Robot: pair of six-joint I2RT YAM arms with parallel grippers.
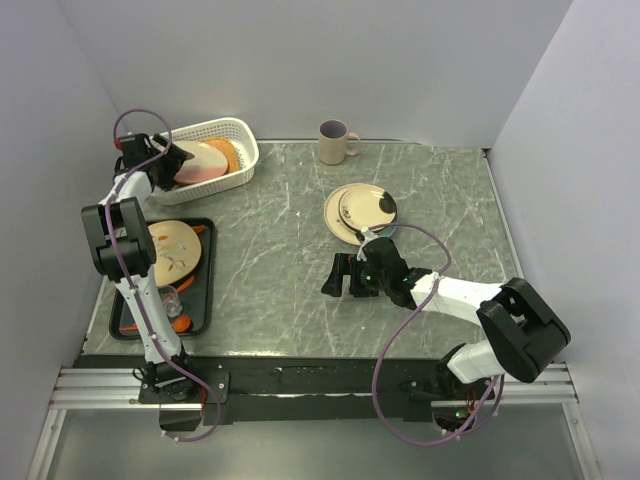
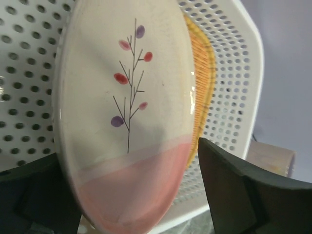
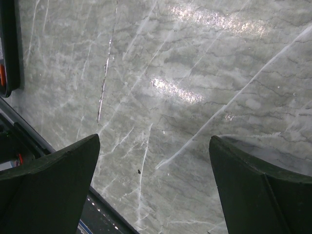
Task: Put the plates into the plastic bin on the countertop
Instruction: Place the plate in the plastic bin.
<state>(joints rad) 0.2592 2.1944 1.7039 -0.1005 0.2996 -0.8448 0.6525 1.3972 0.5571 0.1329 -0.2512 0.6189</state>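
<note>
The white perforated plastic bin [image 1: 243,135] stands at the back left of the countertop [image 1: 270,270]. Inside it the half-pink plate with a twig [image 1: 203,166] leans against a tan-orange plate [image 1: 226,152]. In the left wrist view the twig plate [image 2: 126,112] fills the frame, with the orange plate [image 2: 204,73] and the bin wall [image 2: 234,97] behind. My left gripper [image 1: 183,160] [image 2: 136,195] is open around the plate's pink edge, and a gap shows at its right finger [image 2: 243,195]. Two stacked cream plates [image 1: 360,212] lie mid-right. My right gripper [image 1: 335,277] [image 3: 156,185] hangs open over bare countertop.
A beige mug [image 1: 335,142] stands at the back centre. The flat black tray [image 1: 203,290] at the left holds a cream patterned plate [image 1: 172,250], a clear glass [image 1: 170,298] and orange items [image 1: 180,322]. White walls close in three sides.
</note>
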